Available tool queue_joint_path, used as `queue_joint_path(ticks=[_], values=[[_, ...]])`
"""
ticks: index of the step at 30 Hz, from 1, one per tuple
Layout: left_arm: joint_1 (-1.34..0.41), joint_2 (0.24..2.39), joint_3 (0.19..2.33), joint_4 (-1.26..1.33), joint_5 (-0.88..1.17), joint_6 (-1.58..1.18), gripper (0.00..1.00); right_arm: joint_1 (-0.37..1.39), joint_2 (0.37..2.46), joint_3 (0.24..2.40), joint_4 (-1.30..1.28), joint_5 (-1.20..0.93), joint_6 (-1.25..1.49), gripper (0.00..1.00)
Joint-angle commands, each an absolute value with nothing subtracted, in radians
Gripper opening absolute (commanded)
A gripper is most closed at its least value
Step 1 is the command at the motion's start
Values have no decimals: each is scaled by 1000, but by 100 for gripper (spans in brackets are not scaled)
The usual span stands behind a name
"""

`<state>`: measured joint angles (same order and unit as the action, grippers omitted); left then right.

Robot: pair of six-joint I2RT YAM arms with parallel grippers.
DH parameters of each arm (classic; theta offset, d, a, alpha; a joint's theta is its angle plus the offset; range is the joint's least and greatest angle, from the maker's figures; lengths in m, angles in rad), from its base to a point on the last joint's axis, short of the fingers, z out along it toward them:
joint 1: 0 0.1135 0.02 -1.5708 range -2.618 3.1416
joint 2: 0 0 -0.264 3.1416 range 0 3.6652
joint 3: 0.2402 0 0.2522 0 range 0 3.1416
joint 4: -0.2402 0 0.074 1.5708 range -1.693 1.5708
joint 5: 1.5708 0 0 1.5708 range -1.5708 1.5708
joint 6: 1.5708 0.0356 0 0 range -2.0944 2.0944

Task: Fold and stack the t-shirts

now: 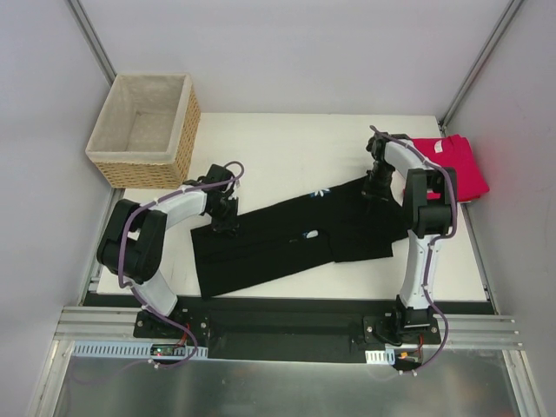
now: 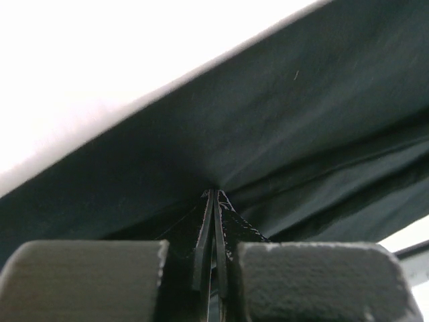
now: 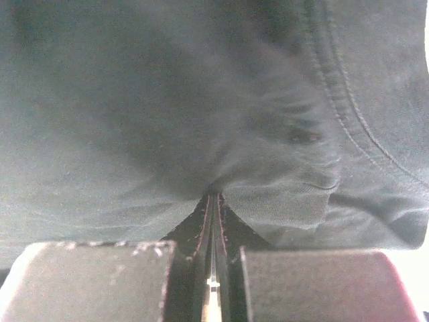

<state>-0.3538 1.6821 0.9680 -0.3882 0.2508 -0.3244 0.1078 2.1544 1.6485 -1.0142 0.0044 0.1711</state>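
The left end effector (image 1: 224, 219) and right end effector (image 1: 376, 187) pinch opposite ends of the black t-shirt (image 1: 261, 252), stretched on the tabletop (image 1: 287, 148) mid-fold. The folded red t-shirt (image 1: 452, 165) lies far right. Next, likely bring the ends together.

White counter (image 1: 287, 139). Black t-shirt (image 1: 261, 252) is laid flat across the middle as a long diagonal strip, near left to far right, with bits of white print showing. Pinkish-red t-shirt (image 1: 456, 169) is folded at the far right corner. Wicker basket (image 1: 139, 172), pale-lined, is set at the far left corner.
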Motion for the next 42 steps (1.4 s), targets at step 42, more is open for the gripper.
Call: queue_joint_path(ticks=[42], values=[[-515,1595,1197,-532,146,-445,0,78,2553,2341,-782,-495,387,1]])
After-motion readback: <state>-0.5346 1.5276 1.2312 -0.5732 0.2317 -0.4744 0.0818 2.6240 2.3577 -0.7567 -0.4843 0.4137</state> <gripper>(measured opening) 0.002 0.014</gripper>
